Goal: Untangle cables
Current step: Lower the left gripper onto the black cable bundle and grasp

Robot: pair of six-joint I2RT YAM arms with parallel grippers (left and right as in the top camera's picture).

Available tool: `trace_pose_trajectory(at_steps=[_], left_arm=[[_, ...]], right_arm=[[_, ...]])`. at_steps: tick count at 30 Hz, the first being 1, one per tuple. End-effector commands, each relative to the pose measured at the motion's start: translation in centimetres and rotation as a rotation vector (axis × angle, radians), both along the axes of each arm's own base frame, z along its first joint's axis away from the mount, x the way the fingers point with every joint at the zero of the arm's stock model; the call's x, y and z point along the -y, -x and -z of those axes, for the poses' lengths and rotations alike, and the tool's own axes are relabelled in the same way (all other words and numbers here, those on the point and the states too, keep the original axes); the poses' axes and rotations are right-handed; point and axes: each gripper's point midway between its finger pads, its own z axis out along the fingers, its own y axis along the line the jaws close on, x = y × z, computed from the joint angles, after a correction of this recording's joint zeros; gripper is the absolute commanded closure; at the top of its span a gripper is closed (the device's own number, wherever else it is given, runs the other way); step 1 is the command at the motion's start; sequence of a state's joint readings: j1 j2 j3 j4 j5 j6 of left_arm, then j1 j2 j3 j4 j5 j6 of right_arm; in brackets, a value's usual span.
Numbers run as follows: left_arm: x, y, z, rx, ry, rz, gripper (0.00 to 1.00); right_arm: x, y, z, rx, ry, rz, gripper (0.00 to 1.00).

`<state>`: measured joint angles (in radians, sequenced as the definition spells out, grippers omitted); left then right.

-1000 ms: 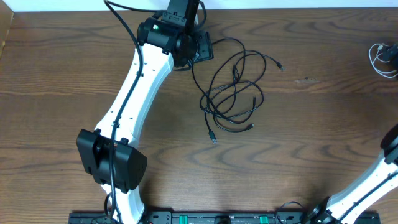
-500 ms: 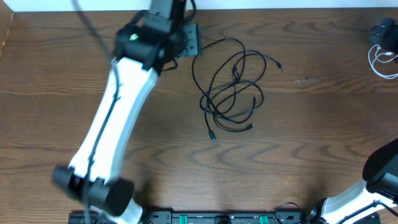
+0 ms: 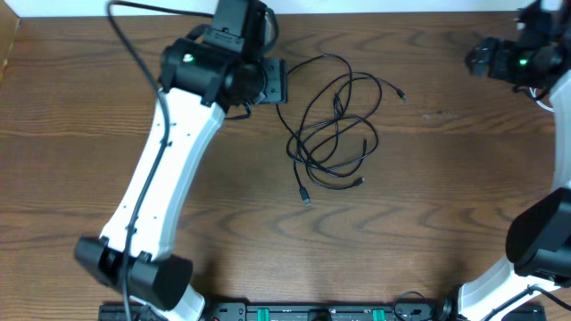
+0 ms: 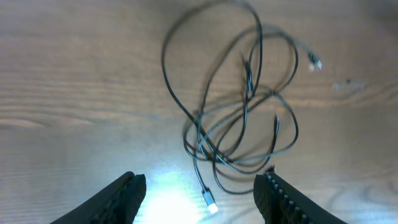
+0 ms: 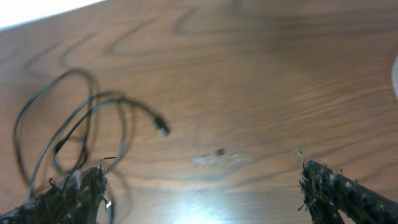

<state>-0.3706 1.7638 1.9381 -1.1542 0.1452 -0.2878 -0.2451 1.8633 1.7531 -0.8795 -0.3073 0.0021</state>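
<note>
Near the middle of the desk, a little toward the far edge: your black cables [image 3: 335, 134] lie in one loose tangle of crossing loops, flat on the wood.
Near plug [image 3: 306, 200]: it trails out of the tangle toward the near edge and lies free.
Right plug [image 3: 402, 93]: it sticks out on the side toward the right edge, also free.
Left arm [image 3: 169, 169]: it reaches from the near edge up to the far edge, and its head sits just left of the black cables without touching them.
Left jaws: they stand apart with nothing between them. In your left wrist view the black cables [image 4: 239, 118] lie out beyond the fingertips [image 4: 127, 190], untouched.
Right arm [image 3: 522, 58]: its head is over the far right corner, well apart from the tangle.
Right jaws: they are spread wide and hold nothing. Your right wrist view looks across bare wood, with the black cables [image 5: 74, 124] off to one side and blurred.
Desk [image 3: 446, 223]: brown wood grain.
</note>
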Motion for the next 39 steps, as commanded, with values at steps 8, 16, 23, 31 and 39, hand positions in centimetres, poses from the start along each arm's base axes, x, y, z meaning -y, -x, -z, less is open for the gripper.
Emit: trace_pose_trajectory(at_steps=[8,16,23,31,39], left_arm=[[5.7,0.0,8.7,-0.187,0.109,0.318,0.39],[9.2,0.7,13.7,-0.242,0.129,0.541,0.43],[9.8,0.1,17.6,-0.268,0.07,0.573,0.44],[10.2,-1.3,20.1,-0.245,0.058,0.577,0.46],[9.9,-2.6,24.6,-0.248,-0.035,0.561,0.53]], right_arm=[[-5.9,0.7,-1.0,-0.003,-0.012,-0.139,0.03],[-6.2,1.2,-0.6,-0.031,-0.018,-0.143,0.04],[-6.2,1.5,-0.4,-0.042,-0.02,-0.144,0.04],[-6.4,1.3,-0.5,-0.035,-0.018,-0.148,0.04],[-6.3,0.6,-0.8,-0.005,-0.012,-0.148,0.03]])
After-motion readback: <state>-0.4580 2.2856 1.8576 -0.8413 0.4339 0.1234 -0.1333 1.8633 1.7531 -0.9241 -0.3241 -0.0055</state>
